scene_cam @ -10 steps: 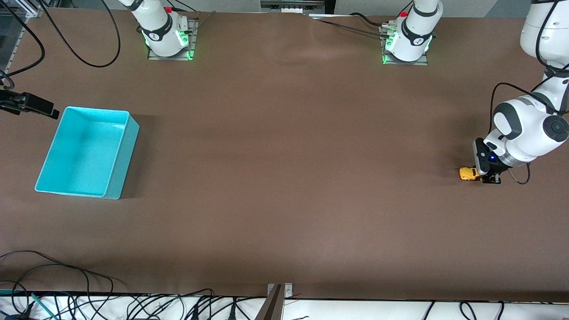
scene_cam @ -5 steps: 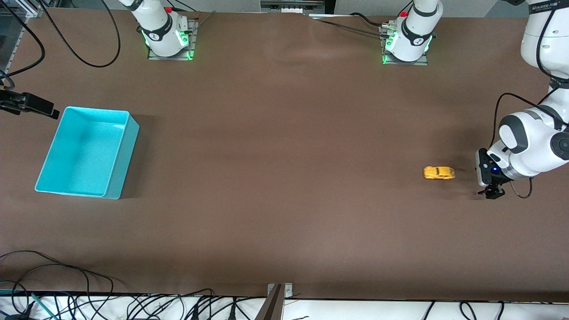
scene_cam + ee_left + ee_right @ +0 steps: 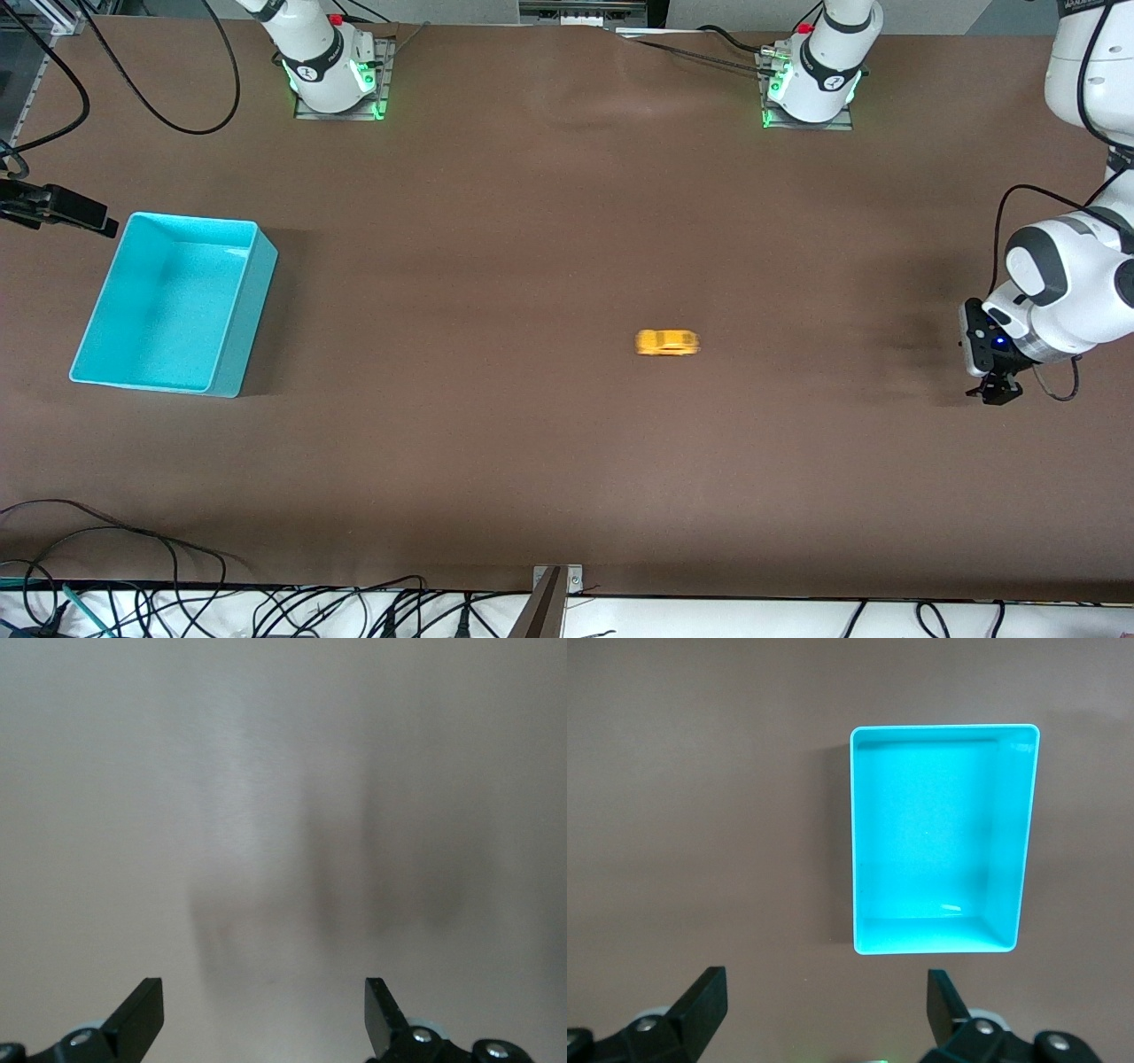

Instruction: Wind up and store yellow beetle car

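Left gripper (image 3: 999,392) sits low over bare table (image 3: 567,461) at its own arm's end, fingers (image 3: 142,1014) spread wide, holding nothing. Yellow beetle car (image 3: 668,342) stands mid-table, well apart from it. Right gripper (image 3: 824,1010), fingers wide, hangs above the turquoise bin (image 3: 864,837).

— Where do we find the beetle car (image 3: 668,342)?

— On the table (image 3: 567,461), roughly midway along it, well apart from our bin (image 3: 244,332) at the right arm's end.

— And our grippers?

— The left gripper (image 3: 998,390) sits low at its own end; the right gripper (image 3: 824,1005) hangs near the bin.
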`<action>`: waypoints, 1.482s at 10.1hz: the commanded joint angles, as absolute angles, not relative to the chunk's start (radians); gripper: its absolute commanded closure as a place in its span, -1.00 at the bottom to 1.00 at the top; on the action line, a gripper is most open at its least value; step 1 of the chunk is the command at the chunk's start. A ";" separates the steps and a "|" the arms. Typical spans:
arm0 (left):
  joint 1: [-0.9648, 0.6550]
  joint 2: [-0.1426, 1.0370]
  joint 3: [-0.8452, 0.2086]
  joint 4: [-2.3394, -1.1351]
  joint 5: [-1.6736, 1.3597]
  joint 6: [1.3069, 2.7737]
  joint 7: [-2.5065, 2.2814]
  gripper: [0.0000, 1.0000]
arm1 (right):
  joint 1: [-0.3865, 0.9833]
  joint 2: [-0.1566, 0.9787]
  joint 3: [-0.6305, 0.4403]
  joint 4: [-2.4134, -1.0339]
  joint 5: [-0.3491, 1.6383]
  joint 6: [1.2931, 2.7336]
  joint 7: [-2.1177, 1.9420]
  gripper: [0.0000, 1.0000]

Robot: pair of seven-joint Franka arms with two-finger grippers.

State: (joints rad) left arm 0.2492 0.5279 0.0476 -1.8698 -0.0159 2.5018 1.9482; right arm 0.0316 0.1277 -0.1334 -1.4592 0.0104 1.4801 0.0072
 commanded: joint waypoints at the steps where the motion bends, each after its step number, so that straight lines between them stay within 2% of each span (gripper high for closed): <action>1: 0.242 0.381 0.052 -1.987 -0.044 2.485 1.962 -1.00 | 0.029 0.129 -0.135 -1.451 0.029 1.474 -0.002 -1.00; 8: 0.212 0.249 0.046 -1.996 -0.051 2.467 1.927 -1.00 | 0.031 0.184 -0.135 -1.447 0.021 1.477 -0.066 -1.00; 10: 0.207 0.191 0.046 -2.002 -0.051 2.459 1.881 -1.00 | 0.037 0.215 -0.123 -1.443 0.017 1.534 -0.191 -1.00; 13: 0.176 0.072 0.046 -1.996 -0.054 2.355 1.641 -1.00 | 0.052 0.267 -0.121 -1.448 0.018 1.607 -0.464 -1.00; 15: 0.149 -0.012 0.046 -1.996 -0.051 2.214 1.443 -1.00 | 0.080 0.317 -0.121 -1.451 0.021 1.612 -0.639 -1.00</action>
State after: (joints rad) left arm 0.1687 0.0602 0.0411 -1.9717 -0.0276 2.2854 1.5467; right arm 0.0624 0.2829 -0.1182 -1.4617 0.0104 1.6046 -0.5278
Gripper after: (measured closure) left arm 0.000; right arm 0.000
